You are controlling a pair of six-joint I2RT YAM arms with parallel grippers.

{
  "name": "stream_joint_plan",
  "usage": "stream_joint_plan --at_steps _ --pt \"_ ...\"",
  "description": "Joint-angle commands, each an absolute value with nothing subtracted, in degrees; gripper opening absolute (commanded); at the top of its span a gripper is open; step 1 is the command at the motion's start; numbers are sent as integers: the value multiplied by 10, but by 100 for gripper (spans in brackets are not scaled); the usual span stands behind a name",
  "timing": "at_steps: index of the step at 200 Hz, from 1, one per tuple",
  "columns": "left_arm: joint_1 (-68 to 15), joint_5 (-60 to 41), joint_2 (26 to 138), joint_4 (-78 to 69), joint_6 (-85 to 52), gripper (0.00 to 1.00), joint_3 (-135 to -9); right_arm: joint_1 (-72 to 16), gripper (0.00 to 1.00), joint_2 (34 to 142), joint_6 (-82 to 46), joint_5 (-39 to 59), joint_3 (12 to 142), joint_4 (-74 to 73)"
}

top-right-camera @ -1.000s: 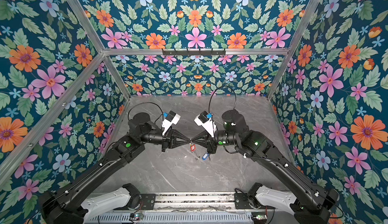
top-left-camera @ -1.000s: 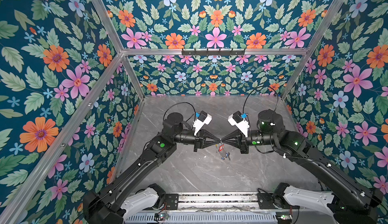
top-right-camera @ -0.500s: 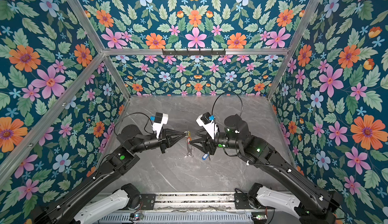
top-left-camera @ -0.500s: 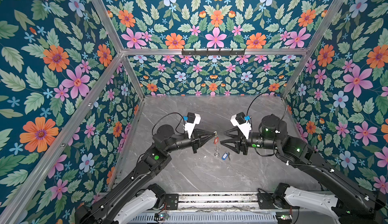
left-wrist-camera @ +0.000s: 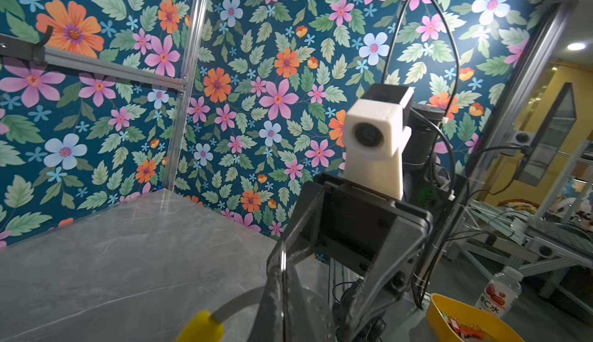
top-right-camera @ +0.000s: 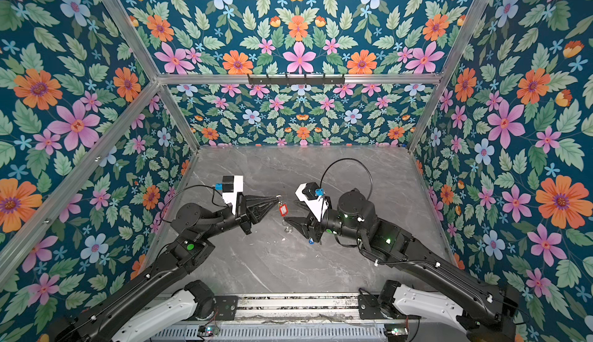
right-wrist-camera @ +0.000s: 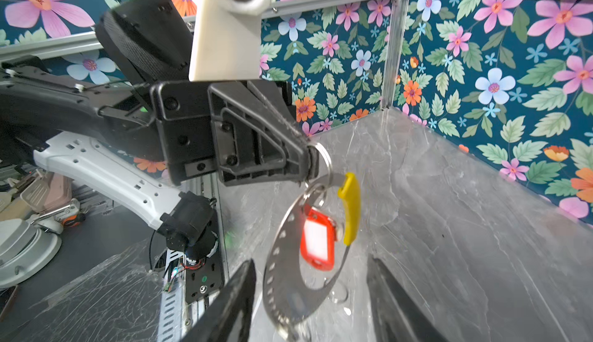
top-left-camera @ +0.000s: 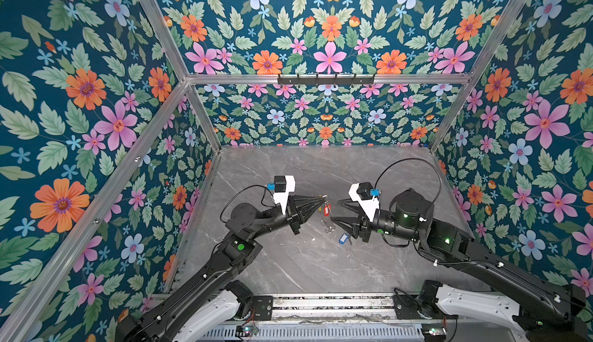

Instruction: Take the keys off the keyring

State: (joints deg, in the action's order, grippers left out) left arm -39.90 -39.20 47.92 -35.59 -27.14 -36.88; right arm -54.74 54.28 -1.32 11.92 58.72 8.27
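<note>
- Grip on the left side is unchanged: my left claw (top-left-camera: 321, 200) is clenched on the keyring (right-wrist-camera: 277, 253), pinching it at the top by the yellow sleeve (right-wrist-camera: 351, 209). The hoop hangs off its tip above the middle of the table (top-left-camera: 288, 260).
- A second ago both claws met tip to tip on the hoop. Since then my left arm has drawn back to the left and carried the ring with it.
- The red-tagged key (right-wrist-camera: 316, 241) still dangles inside the hoop, so I judge that one is not off yet.
- Just right of it and nearer me, some silver bits (top-left-camera: 329, 227) hang from the hoop. I cannot tell whether they are a key, small rings or both.
- The blue-tagged key (top-left-camera: 345, 237) lies on the table beside the right claw, apart from the hoop. I read it as freed, which would put the job about half done.
- My right claw (top-left-camera: 336, 210) was clamped shut a second ago. It now stands released and empty, fingers spread either side of the hanging hoop without touching it.
- Hard to see: the hoop and red tag are smeared by motion in the right wrist view, and the metal blade of the red key is not clear anywhere.
- The left wrist view catches only the sleeve end and a sliver of band, cut off at the frame edge.
- In one top view the right claw hides most of the blue tag.
</note>
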Motion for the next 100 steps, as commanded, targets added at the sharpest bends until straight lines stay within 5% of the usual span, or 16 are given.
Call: stream_joint_plan --at_steps 1,100 --pt "-399 -427 482 -504 -302 0 -348 -547 57 532 -21 139 582 12" --pt "-399 -436 517 -704 -360 0 -305 -546 52 546 -63 157 599 -51"
